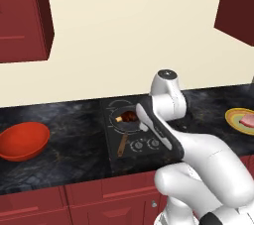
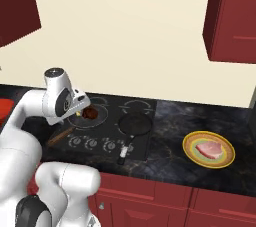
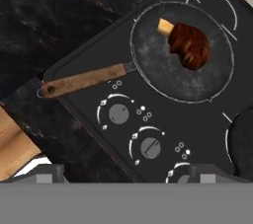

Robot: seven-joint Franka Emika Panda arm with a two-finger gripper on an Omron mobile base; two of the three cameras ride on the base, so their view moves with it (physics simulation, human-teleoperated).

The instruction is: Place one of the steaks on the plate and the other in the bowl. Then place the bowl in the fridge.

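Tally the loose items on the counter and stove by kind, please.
Steaks: 2 (brown steak, pink steak)
Frying pans: 2 (wooden-handled pan, black-handled pan)
Plate: 1
Bowl: 1
Total: 6

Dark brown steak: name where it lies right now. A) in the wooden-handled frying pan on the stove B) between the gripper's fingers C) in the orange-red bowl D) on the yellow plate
A: the dark brown steak lies in the wooden-handled frying pan on the stove, under the open gripper.
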